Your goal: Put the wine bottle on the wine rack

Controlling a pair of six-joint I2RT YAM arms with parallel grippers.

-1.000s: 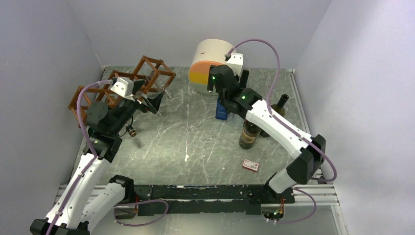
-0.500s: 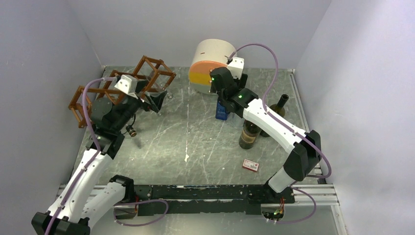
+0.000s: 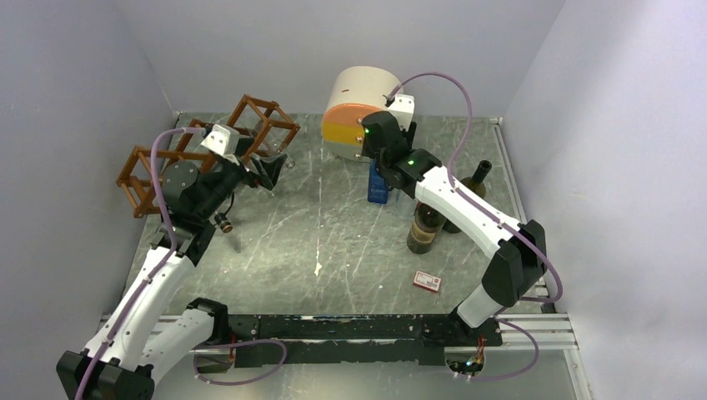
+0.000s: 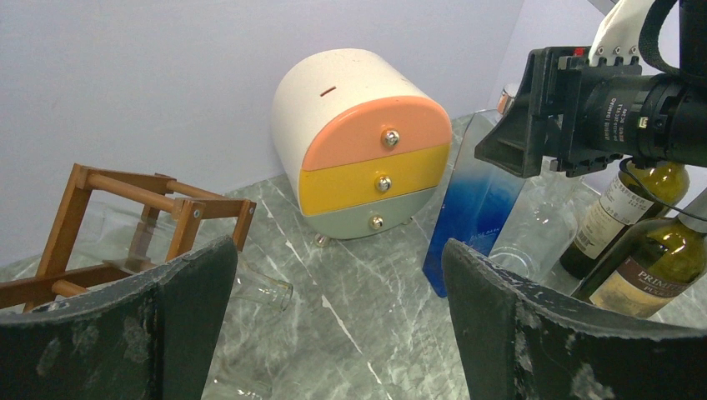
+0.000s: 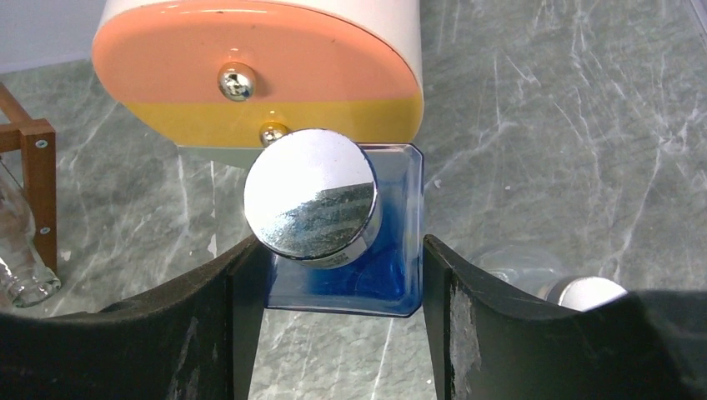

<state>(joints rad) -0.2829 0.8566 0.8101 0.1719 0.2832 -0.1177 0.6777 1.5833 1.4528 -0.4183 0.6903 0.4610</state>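
Wine rack (image 3: 268,112) and bottles are well apart, so you have a carry across the table ahead. The reddish lattice lies at the far left, partly hidden under your left arm. Next in size, the round cream-and-orange drawer cabinet (image 3: 360,104) stands at the back centre. A green wine bottle (image 3: 425,229) and a second green bottle (image 3: 468,185) stand upright to the right beside the right forearm, with nothing gripping them. The one you are working is the blue square bottle (image 5: 392,258) with the chrome cap (image 5: 310,193), upright just in front of the cabinet. That stance is why the right gripper (image 5: 342,246) comes at it at a shallow slant, one finger to each flat side, below the cap. Its jaws stand about at the glass, but whether they bear on it yet I cannot tell from the wrist view. The left gripper (image 4: 338,250) hovers near the wine rack's inner end, jaws wide and empty, likely placed to steady the frame. Smallest, a red-and-white box (image 3: 427,282) lies near the front.
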